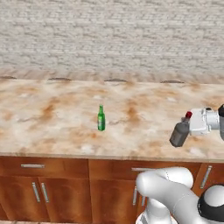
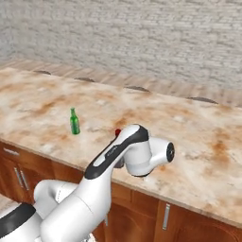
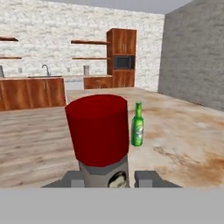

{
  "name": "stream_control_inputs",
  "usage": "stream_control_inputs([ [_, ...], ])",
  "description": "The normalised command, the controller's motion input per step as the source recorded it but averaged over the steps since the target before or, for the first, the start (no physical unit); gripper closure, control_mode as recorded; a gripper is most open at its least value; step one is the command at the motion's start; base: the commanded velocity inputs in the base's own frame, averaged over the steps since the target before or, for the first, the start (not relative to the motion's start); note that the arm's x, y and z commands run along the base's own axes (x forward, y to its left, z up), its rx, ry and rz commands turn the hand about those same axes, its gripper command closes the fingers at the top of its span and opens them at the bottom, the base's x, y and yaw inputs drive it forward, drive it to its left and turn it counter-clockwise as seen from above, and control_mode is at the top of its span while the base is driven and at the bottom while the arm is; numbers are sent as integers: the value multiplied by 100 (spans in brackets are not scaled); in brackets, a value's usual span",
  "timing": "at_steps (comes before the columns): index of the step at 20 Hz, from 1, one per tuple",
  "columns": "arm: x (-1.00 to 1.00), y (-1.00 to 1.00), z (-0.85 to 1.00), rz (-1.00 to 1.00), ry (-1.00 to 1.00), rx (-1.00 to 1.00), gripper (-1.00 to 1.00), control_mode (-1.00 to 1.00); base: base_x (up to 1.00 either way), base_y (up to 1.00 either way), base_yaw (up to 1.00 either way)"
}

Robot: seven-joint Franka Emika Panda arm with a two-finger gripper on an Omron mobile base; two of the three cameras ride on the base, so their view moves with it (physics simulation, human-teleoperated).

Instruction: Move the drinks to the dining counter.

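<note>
I'm seeing the gripper (image 1: 187, 130) clamping the grey bottle (image 1: 179, 134) above the counter (image 1: 52, 113); hand view is putting the green bottle (image 3: 138, 125) just beyond its cap.

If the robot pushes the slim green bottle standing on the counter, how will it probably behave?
The green bottle is tall and narrow on a small base, so a push near its neck would probably tip it. Once down, its round body would likely roll across the flat dining counter. It looks rigid and smooth like glass, so it may slip in the tool.
</note>
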Motion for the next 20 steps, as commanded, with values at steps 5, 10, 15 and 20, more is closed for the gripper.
stream_control_inputs([
  [5, 0, 0, 0, 0, 0, 0, 100, 100, 44, 52, -51],
  [10, 0, 0, 0, 0, 0, 0, 100, 100, 43, 67, -22],
  [15, 0, 0, 0, 0, 0, 0, 100, 100, 81, 12, -3],
  [20, 0, 0, 0, 0, 0, 0, 100, 100, 22, 0, 0],
])
